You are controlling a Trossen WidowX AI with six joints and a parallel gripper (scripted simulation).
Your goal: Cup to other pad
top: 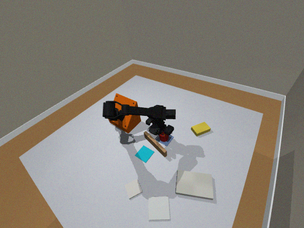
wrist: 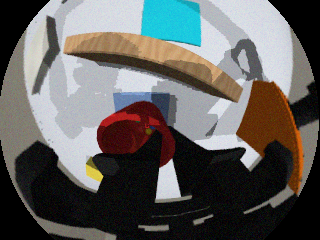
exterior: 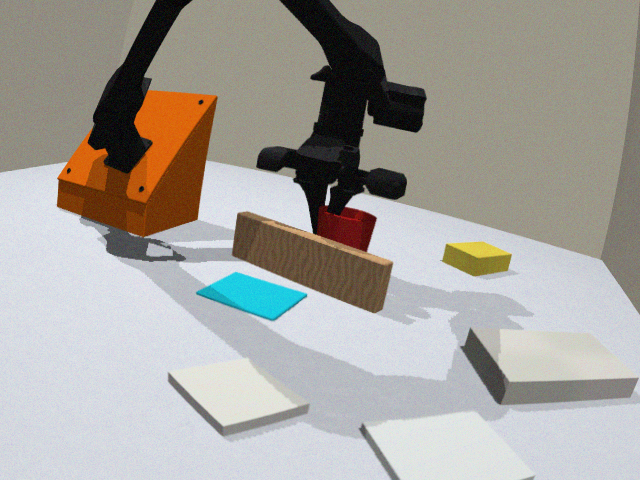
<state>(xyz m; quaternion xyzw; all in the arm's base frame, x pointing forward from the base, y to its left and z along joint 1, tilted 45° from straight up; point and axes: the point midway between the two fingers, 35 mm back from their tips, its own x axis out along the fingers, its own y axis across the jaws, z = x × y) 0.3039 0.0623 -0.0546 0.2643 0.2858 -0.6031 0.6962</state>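
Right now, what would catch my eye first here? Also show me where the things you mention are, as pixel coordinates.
Probably the black arm reaching out from its bright orange wedge-shaped base (top: 133, 120) (exterior: 178, 155) (wrist: 265, 115). Its gripper (top: 163, 133) (exterior: 325, 219) (wrist: 165, 131) is down at a red cup (top: 164, 137) (exterior: 351, 229) (wrist: 117, 137), beside a wooden bar (top: 156, 144) (exterior: 310, 258) (wrist: 150, 52). Across the bar lies a vivid cyan pad (top: 145, 154) (exterior: 253, 296) (wrist: 171, 22).

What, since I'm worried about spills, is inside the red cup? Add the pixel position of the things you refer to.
Small marbles (wrist: 148, 131), one yellowish, show inside the red cup (top: 164, 137) (exterior: 347, 229) (wrist: 119, 138). The claw (top: 160, 133) (exterior: 324, 219) (wrist: 165, 131) and cup wall hide the rest, so I can't count them.
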